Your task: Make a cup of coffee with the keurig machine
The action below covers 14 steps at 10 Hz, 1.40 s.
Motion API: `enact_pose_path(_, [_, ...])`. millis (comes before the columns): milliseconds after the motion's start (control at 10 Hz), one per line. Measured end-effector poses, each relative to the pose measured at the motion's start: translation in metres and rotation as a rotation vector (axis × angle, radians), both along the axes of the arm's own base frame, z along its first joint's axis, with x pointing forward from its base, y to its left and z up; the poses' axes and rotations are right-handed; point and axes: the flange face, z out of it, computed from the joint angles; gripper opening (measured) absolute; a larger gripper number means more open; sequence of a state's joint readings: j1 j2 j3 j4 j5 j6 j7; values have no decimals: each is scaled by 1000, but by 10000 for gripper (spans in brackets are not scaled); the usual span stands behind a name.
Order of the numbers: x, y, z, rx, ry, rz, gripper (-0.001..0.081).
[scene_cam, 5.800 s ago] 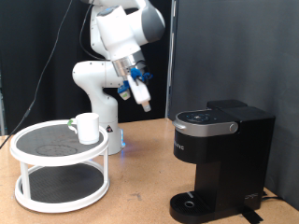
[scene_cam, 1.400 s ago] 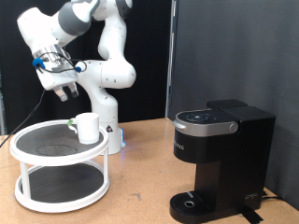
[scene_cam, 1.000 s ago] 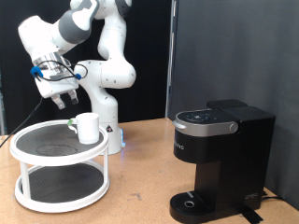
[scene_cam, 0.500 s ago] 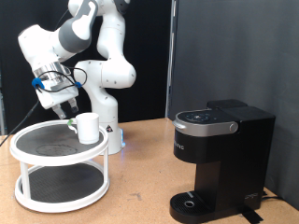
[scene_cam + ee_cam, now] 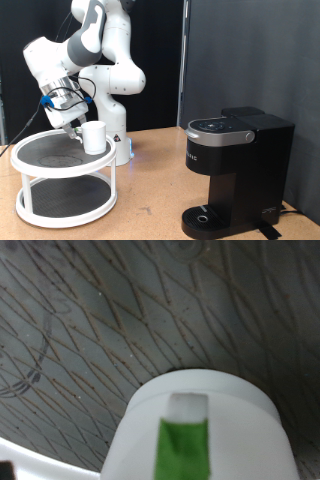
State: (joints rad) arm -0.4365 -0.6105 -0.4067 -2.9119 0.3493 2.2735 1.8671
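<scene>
Gripper (image 5: 72, 126) positioned just left of the cup (image 5: 94, 137) on the white two-tier stand (image 5: 62, 180). Fingers are open. Keurig machine (image 5: 236, 172) located well right, lid closed.

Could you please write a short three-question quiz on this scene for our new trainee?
1. True or false: the cup already stands on the drip tray of the keurig machine.
2. Where is the gripper?
A. above the machine's lid
B. low beside the cup, over the white two-tier stand
C. resting on the wooden table
3. Fill in: the stand's top shelf is covered by a dark ____ with a crisscross pattern.

Key:
1. False; the cup is on the stand's top tier, at the exterior view's left.
2. B
3. mesh; the wrist view shows it around the cup.
</scene>
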Motion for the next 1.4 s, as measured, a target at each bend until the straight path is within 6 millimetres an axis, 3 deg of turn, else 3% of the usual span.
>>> enact_pose_path(100, [2,1,-3,-1,3,1,609])
enact_pose_path(200, [3,2,-5,-1,6,4,609])
enact_pose_path(400, [3,3,-9,0,13,9,335])
enact_pose_path(500, [3,3,-10,-1,14,16,335])
enact_pose_path(600, [2,4,-11,-1,13,22,152])
enact_pose_path(700, [1,4,-12,-2,11,29,49])
enact_pose_path(1200, [0,3,-10,-1,8,28,3])
enact_pose_path(1400, [0,4,3,31,8,24,3])
